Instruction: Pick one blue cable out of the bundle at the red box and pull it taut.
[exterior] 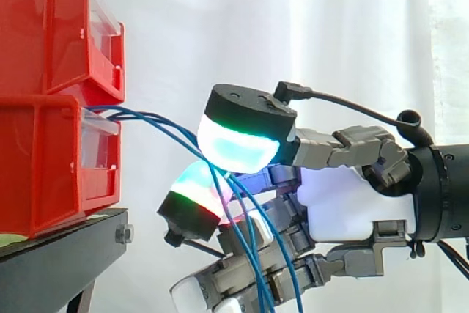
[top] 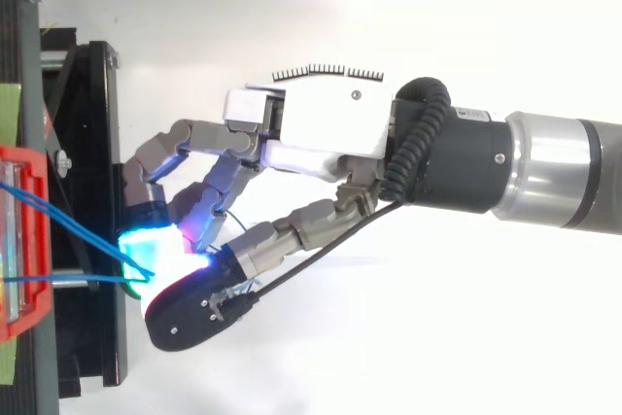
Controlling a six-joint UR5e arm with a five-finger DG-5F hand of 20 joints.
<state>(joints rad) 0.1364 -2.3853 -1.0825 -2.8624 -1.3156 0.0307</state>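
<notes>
My hand [exterior: 352,207] pinches the blue cables [exterior: 154,116] right of the red box [exterior: 44,166] (several strands, I judge); pulling could drag the whole bundle.

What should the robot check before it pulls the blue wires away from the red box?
1. Blue cables lead out of the red box: ok.
2. The hand pinches them between two glowing pads: ok.
3. Just one cable in the pinch: not ok, several strands pass between the pads together.
4. Cable pulled taut: not ok, the strands curve from the box to the hand and hang loose below it.
5. Red box rests on the black stand: ok.
</notes>
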